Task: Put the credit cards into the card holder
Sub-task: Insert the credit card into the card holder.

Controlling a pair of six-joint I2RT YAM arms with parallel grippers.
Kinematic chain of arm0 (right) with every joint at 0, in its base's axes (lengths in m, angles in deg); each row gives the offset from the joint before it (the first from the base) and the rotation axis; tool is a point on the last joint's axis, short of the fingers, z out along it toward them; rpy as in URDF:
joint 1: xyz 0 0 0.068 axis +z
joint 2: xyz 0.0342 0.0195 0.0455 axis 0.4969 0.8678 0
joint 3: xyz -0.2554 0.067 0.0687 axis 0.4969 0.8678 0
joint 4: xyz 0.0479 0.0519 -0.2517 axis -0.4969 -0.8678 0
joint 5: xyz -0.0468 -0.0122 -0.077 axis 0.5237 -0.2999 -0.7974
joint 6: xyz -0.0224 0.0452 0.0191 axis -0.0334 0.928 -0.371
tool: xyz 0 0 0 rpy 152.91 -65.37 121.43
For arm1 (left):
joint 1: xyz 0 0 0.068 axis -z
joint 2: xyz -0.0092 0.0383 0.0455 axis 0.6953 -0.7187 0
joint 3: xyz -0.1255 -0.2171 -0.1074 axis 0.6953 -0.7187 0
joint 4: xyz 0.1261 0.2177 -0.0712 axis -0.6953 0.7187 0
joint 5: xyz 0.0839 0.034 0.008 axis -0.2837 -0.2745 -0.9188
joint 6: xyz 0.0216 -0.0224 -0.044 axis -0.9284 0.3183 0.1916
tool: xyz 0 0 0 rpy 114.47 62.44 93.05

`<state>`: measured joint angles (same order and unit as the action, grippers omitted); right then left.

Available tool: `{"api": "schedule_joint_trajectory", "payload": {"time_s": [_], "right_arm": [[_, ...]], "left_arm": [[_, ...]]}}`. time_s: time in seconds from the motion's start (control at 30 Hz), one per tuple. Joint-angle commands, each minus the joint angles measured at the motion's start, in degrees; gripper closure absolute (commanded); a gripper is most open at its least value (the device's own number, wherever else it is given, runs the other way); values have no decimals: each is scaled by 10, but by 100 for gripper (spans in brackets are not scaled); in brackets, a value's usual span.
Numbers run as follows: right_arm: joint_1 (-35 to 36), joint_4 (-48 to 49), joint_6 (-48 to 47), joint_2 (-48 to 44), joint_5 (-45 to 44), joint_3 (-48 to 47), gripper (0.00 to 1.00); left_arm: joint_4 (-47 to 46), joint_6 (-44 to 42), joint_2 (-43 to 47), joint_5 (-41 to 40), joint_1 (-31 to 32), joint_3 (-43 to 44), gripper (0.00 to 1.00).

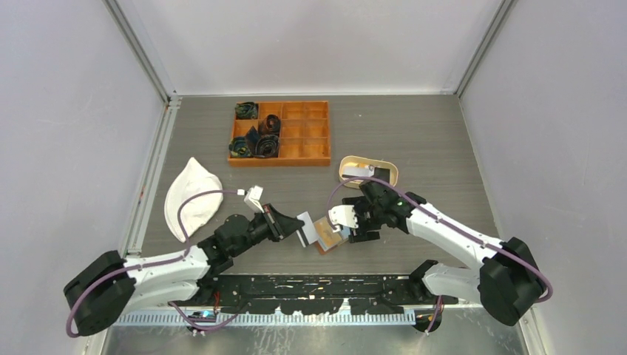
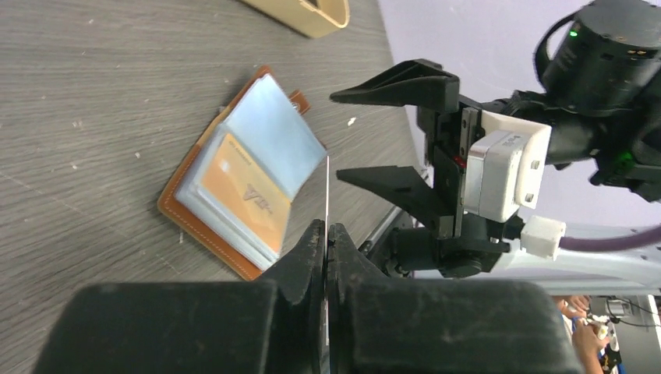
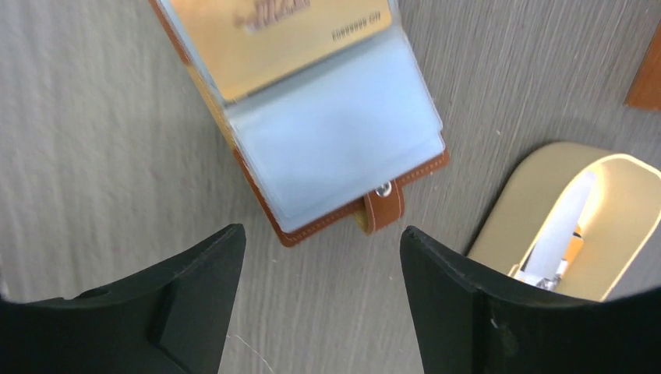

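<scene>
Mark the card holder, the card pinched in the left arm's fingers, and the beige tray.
card holder [image 3: 335, 148]: right wrist view, clear inner sleeve.
held card [image 1: 305, 228]: top view, flat face.
beige tray [image 3: 518, 195]: right wrist view, outer wall.

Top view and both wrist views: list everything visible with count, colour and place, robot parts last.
card holder: one, brown, open on the table between the grippers
gold card: one, gold, in a clear sleeve of the card holder
held card: one, white-grey with dark stripe, in the left gripper
tray: one, beige, beyond the card holder
cards in tray: count unclear, white-grey on top
box: one, orange, far centre
dark rolls: about four, in the box's left compartments
white curved object: one, table's left side
table: one, grey
left gripper: one, black, shut on the held card
right gripper: one, black, open over the card holder
</scene>
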<state>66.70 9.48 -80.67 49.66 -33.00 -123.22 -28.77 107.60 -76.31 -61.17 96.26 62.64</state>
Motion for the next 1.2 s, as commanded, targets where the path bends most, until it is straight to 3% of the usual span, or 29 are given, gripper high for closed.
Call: {"api": "schedule_joint_trajectory", "payload": {"time_s": [0.0, 0.3, 0.6, 0.8, 1.0, 1.17], "right_arm": [[-3, 40, -87, 12, -91, 18, 24], [-2, 11, -92, 72, -76, 7, 51], [26, -55, -112, 93, 28, -4, 70], [64, -82, -108, 111, 49, -21, 71], [34, -123, -68, 83, 38, -67, 69], [-5, -186, -102, 51, 87, -79, 55]], "left_arm": [[-120, 29, -80, -9, -2, 20, 100], [-276, 43, -264, 37, -2, 58, 100], [-359, 81, -351, 18, -2, 47, 100], [-370, 79, -367, 16, -2, 37, 100], [-312, 43, -339, 71, -21, 41, 100], [-209, 14, -295, 118, -46, 60, 100]]}}
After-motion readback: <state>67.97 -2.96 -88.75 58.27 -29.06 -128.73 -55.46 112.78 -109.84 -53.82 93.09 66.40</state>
